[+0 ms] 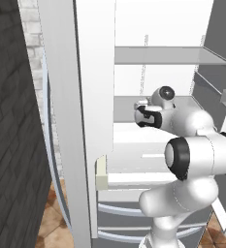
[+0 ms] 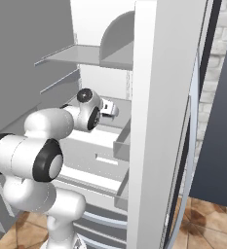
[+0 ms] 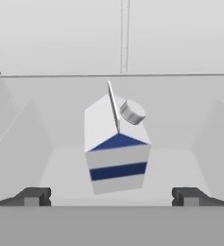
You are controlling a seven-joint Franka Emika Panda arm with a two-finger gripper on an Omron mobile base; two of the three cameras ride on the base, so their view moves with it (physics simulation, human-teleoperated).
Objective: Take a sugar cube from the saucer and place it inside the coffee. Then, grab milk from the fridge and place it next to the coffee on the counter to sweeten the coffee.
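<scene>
Milk (image 3: 116, 146): matt white carton, paper-like, smooth, blue bands; grey metallic-looking cap at 1 o'clock on the gable. Fridge (image 1: 153, 72) interior: smooth matt white plastic. Floor (image 2: 202, 219): glossy brown tile.

Glossy white arm (image 1: 192, 160) — black joint bands (rounded)

The milk (image 3: 116, 146) is a white carton with a gabled top, blue bands and a grey round cap, standing upright on a white shelf inside the fridge (image 1: 153, 58). The fridge door (image 2: 154, 121) stands open.
</scene>
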